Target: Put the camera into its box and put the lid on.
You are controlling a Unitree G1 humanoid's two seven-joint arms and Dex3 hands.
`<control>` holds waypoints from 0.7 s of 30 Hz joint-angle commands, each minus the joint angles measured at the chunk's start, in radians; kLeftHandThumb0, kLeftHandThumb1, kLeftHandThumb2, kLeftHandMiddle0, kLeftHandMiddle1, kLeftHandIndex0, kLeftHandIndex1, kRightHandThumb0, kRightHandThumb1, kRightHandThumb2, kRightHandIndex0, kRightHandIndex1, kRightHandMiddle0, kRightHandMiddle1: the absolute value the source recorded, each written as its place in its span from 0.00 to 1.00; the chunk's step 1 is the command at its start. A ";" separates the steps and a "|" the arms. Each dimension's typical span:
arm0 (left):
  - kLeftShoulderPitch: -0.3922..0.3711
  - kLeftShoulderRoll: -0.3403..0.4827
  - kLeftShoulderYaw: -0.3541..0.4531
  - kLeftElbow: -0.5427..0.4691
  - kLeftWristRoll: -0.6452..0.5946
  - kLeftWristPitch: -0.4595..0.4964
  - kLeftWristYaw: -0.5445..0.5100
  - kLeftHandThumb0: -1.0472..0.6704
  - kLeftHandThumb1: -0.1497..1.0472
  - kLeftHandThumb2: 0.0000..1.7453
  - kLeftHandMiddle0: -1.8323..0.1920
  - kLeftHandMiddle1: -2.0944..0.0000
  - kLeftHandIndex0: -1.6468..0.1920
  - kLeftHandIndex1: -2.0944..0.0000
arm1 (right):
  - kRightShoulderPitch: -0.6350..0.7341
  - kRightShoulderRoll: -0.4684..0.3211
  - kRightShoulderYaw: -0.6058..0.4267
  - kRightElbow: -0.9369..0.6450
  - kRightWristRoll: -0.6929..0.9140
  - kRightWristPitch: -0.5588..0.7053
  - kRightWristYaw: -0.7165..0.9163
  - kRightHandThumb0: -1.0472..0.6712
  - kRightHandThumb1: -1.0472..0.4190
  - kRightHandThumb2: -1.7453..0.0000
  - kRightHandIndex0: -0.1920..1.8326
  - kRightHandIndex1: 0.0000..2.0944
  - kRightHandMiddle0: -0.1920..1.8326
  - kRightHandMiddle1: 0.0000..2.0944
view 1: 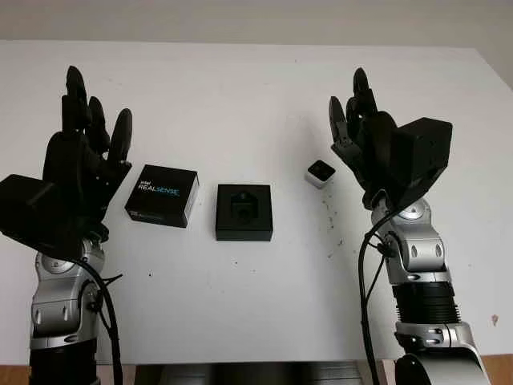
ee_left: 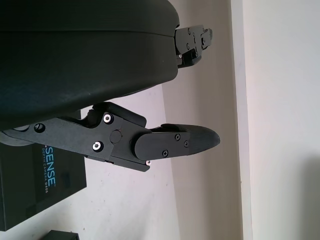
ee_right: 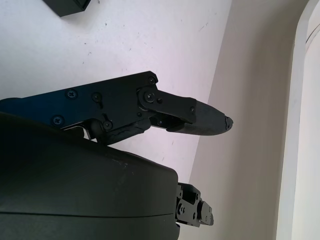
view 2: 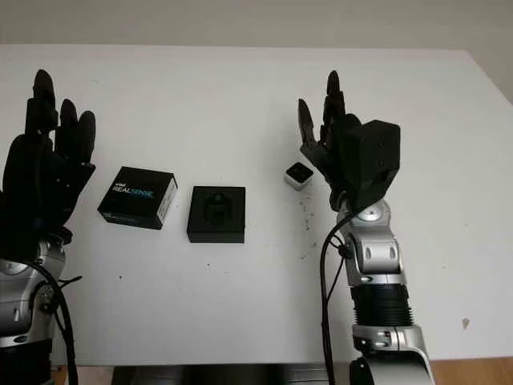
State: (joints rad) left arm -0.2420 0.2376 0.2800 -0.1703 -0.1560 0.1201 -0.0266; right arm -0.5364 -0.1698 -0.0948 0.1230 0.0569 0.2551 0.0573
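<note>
Though raised, both hands (view 1: 80,152) (view 1: 361,120) open.

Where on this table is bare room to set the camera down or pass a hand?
Bare table lies beyond the lid, box and camera, and nearer than them. Crowded: the narrow lid-box gap and the camera beside the open right hand. The open left hand hovers beside the lid.
</note>
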 commanded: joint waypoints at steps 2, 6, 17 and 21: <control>0.003 0.005 0.002 -0.011 0.003 -0.004 -0.001 0.32 1.00 0.24 0.98 0.97 0.99 0.98 | 0.004 -0.003 0.002 -0.017 0.002 0.001 0.010 0.27 0.00 0.66 0.00 0.00 0.00 0.00; -0.004 0.005 0.000 0.000 0.002 -0.011 -0.007 0.31 1.00 0.24 0.98 0.97 0.99 0.98 | -0.001 -0.007 0.000 -0.007 0.003 -0.002 0.020 0.27 0.00 0.66 0.00 0.00 0.00 0.00; 0.022 0.008 0.007 -0.028 0.007 0.001 0.000 0.32 1.00 0.24 0.98 0.97 0.98 0.98 | -0.086 -0.130 -0.002 0.070 -0.044 -0.134 0.123 0.22 0.00 0.91 0.10 0.05 0.10 0.05; 0.014 0.002 -0.003 -0.020 0.011 0.008 0.004 0.33 1.00 0.24 0.98 0.98 0.99 0.98 | -0.205 -0.220 0.019 0.163 -0.079 -0.169 0.205 0.26 0.06 0.97 0.18 0.08 0.17 0.08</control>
State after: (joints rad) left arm -0.2261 0.2354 0.2794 -0.1816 -0.1548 0.1259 -0.0251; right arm -0.6906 -0.3581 -0.0848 0.2655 -0.0160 0.1093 0.2434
